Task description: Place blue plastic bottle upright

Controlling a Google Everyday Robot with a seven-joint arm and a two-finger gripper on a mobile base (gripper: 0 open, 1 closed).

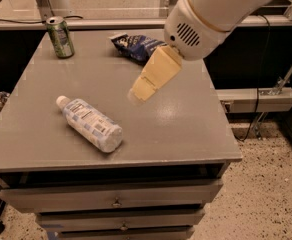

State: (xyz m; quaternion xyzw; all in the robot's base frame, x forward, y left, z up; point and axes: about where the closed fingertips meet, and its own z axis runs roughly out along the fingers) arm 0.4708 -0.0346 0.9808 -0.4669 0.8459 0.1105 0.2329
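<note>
I see clear plastic bottle with white cap and pale blue label (90, 124) lying on side, front-left on grey bench (186, 129), cap toward rear-left. Tan hand (141, 90) hovers over bench middle, right of bottle, not touching; spread or pressed together, I cannot tell. Green drink can (60, 36) upright rear-left; dark blue snack bag (133, 45) rear centre.

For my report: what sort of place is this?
Probably a lab or workshop: grey drawer cabinet, speckled floor, cables. The hand hangs over the cabinet top, near the lying blue plastic bottle.
</note>
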